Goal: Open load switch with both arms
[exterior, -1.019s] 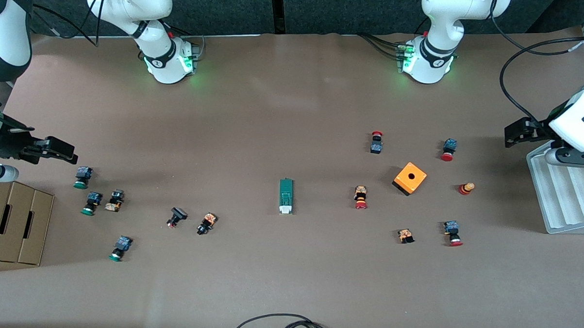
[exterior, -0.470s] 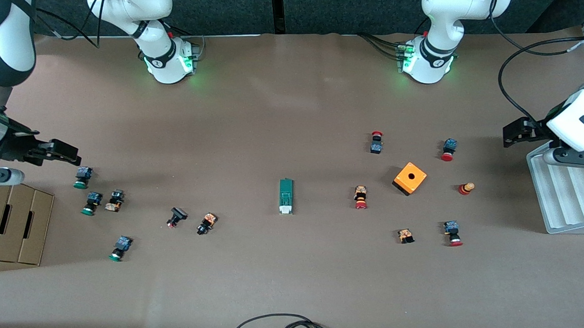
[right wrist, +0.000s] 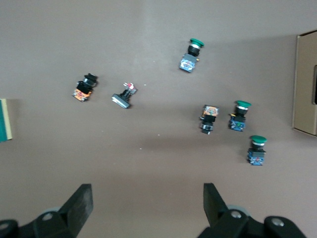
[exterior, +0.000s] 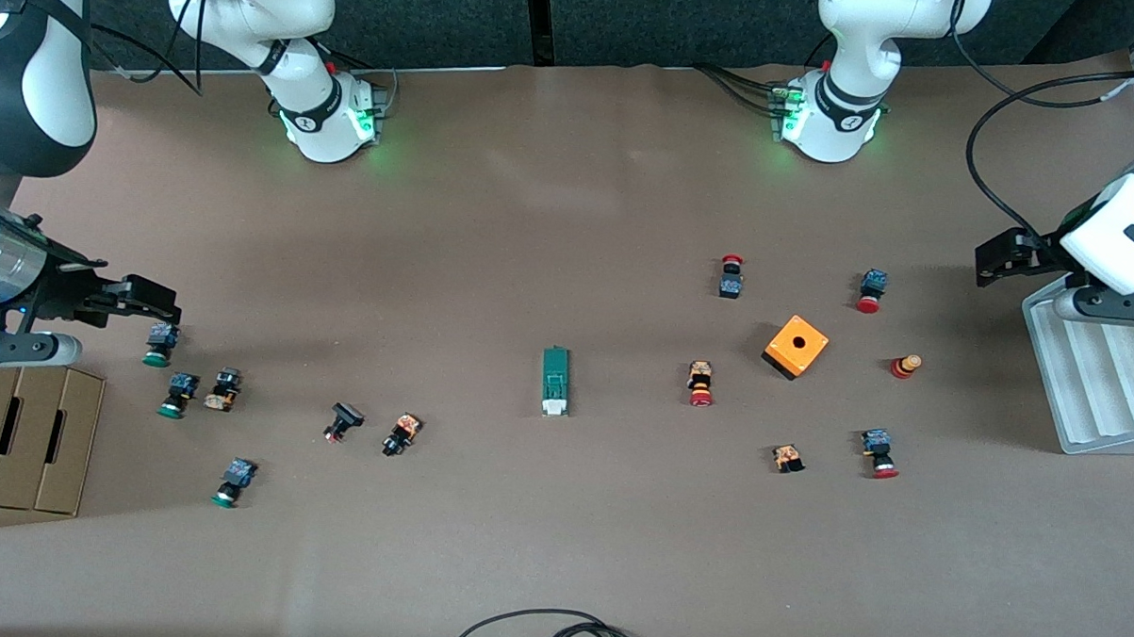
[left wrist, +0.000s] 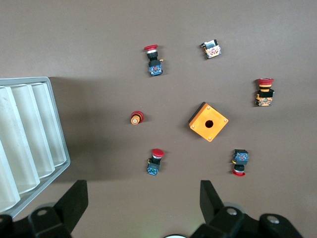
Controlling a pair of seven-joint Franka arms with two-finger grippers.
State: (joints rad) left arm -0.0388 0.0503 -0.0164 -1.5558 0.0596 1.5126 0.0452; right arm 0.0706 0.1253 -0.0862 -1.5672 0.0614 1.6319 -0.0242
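At the right arm's end of the table, the right gripper (exterior: pixel 157 297) is held wide and empty over a green-capped push button (exterior: pixel 158 342); the left gripper (exterior: pixel 994 257) is spread wide beside the grey tray (exterior: pixel 1083 393). The load switch (exterior: pixel 554 381) is seen untouched mid-table, between both

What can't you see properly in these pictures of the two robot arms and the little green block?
- Narrow dark-green load switch with a white end: the right wrist view's edge cuts it off; in the front view it is too small to show any lever or catch.
- Ribbed white plastic tray: cut by the front view's edge, partly covered by the left arm.
- Brown cardboard box: cut off by the edges of the front and right wrist views.
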